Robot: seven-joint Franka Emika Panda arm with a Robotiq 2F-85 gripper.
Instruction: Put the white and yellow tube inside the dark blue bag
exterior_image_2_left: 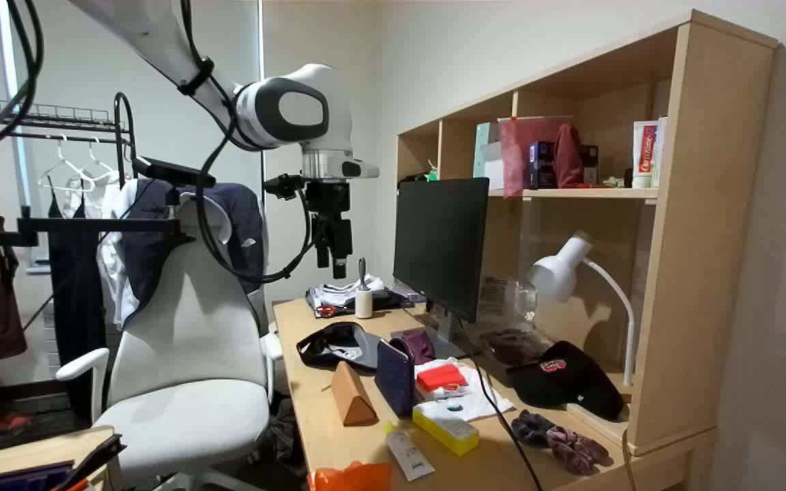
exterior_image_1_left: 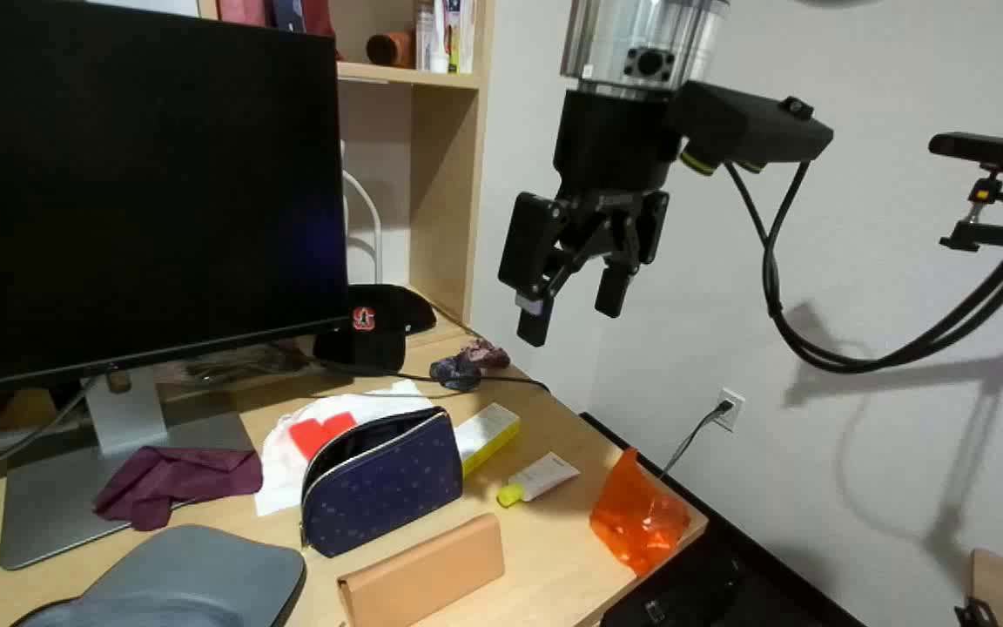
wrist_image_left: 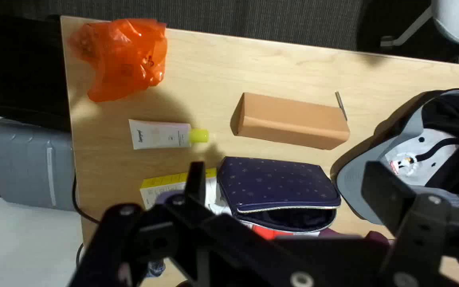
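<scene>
Your gripper (exterior_image_1_left: 573, 309) hangs spread. There's the tube (wrist_image_left: 165, 134), its length roughly parallel to the bag (wrist_image_left: 275, 181), cap (wrist_image_left: 199, 135) pointing toward the tan case (wrist_image_left: 293, 121); a box (exterior_image_1_left: 488, 434) sits by the bag.

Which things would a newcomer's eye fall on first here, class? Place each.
The crumpled, bright orange plastic bag near a corner of the pale wooden desk probably wins. Next may come the wide black flat-screen monitor standing on that desk and the black two-fingered robot gripper hanging open, higher than the desk.
</scene>
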